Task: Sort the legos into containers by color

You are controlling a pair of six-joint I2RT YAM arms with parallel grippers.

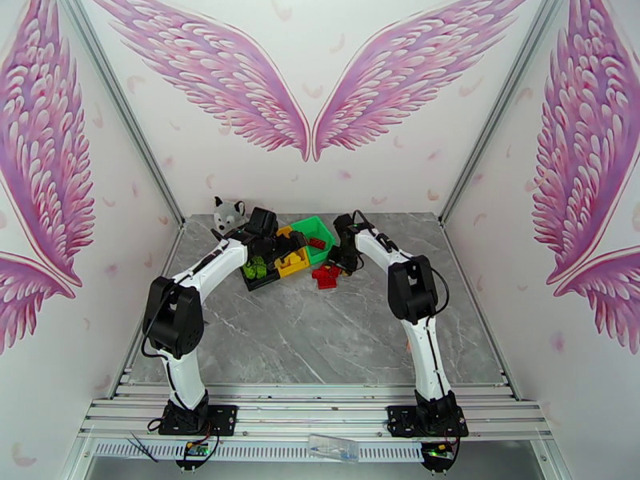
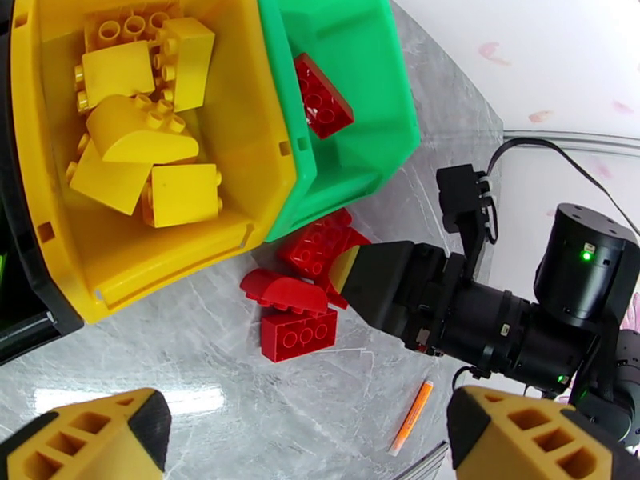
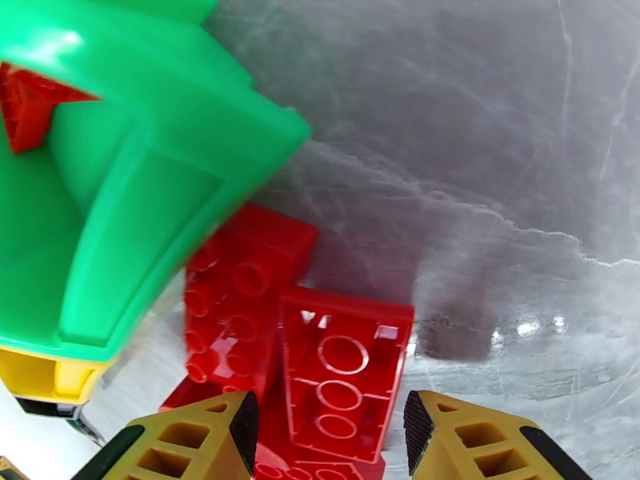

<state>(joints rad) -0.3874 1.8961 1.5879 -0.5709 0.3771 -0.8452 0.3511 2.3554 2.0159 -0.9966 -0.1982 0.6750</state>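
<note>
1. Where the grey table (image 1: 320,346) meets the back wall, a plush dog (image 1: 230,212) sits at the far left of the group.
2. Left gripper (image 2: 308,426): jaws spread wide with nothing between them, above bare table beside the bins.
3. Black bin (image 1: 260,284): left end of the joined row, holding green bricks (image 1: 254,270).
4. Yellow bin (image 2: 272,146): middle of the row, holding several yellow bricks (image 2: 144,138).
5. Green bin (image 2: 368,90): right end, with a lone red brick (image 2: 322,94) lying inside.
6. Loose red bricks (image 2: 300,310): a small pile on the table, just beside the green bin's near corner.
7. Right gripper (image 3: 328,430): down at the pile, one finger on either side of an upturned red brick (image 3: 344,370). Whether the fingers pinch it cannot be told.
8. Orange stick (image 2: 412,414): flat on the table, near the pile but apart from it.
</note>
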